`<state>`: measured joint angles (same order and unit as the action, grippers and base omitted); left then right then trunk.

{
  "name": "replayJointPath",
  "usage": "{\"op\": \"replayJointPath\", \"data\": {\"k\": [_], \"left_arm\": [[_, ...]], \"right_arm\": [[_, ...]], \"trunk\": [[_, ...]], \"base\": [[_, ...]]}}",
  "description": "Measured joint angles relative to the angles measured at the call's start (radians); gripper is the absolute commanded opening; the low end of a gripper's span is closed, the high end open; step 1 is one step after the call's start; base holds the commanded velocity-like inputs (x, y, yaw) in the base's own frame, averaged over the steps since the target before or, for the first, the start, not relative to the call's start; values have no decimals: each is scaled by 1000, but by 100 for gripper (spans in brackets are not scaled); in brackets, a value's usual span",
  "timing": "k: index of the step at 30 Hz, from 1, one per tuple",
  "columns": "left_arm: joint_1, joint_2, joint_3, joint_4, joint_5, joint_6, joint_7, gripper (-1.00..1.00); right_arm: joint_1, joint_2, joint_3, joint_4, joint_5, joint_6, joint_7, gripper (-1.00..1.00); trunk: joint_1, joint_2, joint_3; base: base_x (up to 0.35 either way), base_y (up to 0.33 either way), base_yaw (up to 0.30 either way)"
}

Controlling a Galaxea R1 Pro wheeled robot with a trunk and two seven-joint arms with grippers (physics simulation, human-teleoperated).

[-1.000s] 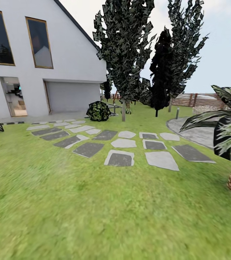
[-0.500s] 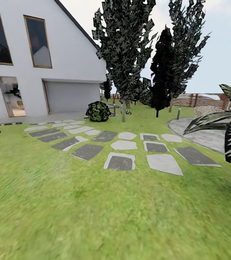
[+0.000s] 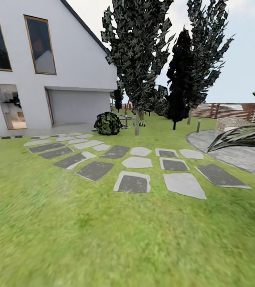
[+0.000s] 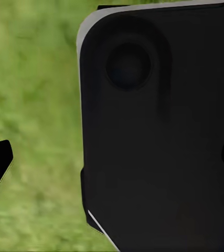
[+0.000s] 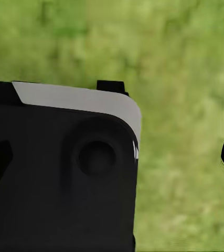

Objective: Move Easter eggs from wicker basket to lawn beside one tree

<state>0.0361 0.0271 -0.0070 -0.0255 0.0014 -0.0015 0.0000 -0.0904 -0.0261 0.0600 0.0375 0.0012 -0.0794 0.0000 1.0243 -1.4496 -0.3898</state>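
On my head camera I see the lawn (image 3: 103, 239) spreading ahead, the white house (image 3: 44, 79) at left, grey stepping stones (image 3: 132, 182) in the middle, a slim-trunked tree (image 3: 136, 59) behind them, then a black conifer (image 3: 178, 79), and palm fronds (image 3: 243, 137) at right. My wrist cameras show both grippers' fingertips spread wide apart over grass, beside the robot's black base (image 4: 159, 131).

Mottled, rough-looking grass covers the lawn (image 3: 103, 239), matt grey stone slabs (image 3: 132, 183) lie in it, the house wall (image 3: 79, 67) is smooth white, and the fence (image 3: 227, 109) looks wooden.
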Motion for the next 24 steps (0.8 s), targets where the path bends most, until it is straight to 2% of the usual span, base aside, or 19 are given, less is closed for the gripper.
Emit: {"op": "replayJointPath", "data": {"k": [24], "left_arm": [[0, 0, 0, 0, 0, 0, 0, 100]], "right_arm": [[0, 0, 0, 0, 0, 0, 0, 100]], "trunk": [[0, 0, 0]], "base": [[342, 0, 0]]}}
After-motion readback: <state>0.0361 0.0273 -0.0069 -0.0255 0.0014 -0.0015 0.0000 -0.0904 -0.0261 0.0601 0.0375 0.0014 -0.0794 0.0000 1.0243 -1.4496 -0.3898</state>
